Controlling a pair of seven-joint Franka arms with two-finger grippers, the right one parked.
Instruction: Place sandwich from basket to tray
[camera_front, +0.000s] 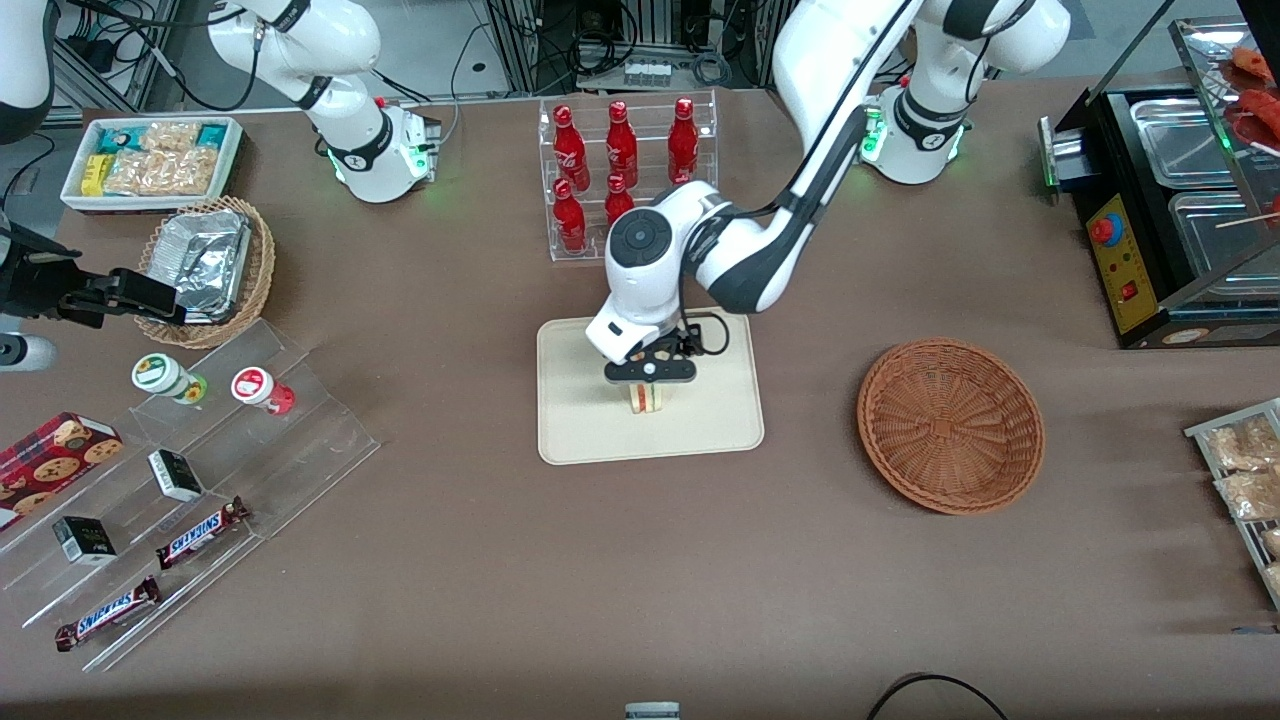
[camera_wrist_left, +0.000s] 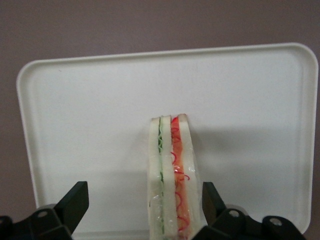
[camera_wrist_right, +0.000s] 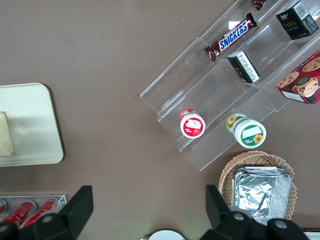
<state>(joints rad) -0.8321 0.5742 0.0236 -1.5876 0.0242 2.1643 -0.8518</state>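
The sandwich (camera_front: 648, 400) stands on edge on the cream tray (camera_front: 580, 420), cut side up, showing its green and pink-orange layers. My left gripper (camera_front: 648, 378) is directly above it, low over the tray, fingers open. In the left wrist view the sandwich (camera_wrist_left: 170, 175) stands between the fingers of the gripper (camera_wrist_left: 144, 196) on the tray (camera_wrist_left: 90, 110). One finger (camera_wrist_left: 210, 197) is close beside the orange side. The other finger (camera_wrist_left: 76, 200) is well apart from it. The reddish-brown basket (camera_front: 950, 425) sits empty toward the working arm's end of the table.
A clear rack of red bottles (camera_front: 625, 170) stands just farther from the front camera than the tray. A clear stepped shelf (camera_front: 190, 470) with snacks and a tan wicker basket with a foil container (camera_front: 205, 265) lie toward the parked arm's end. A black food warmer (camera_front: 1170, 210) stands at the working arm's end.
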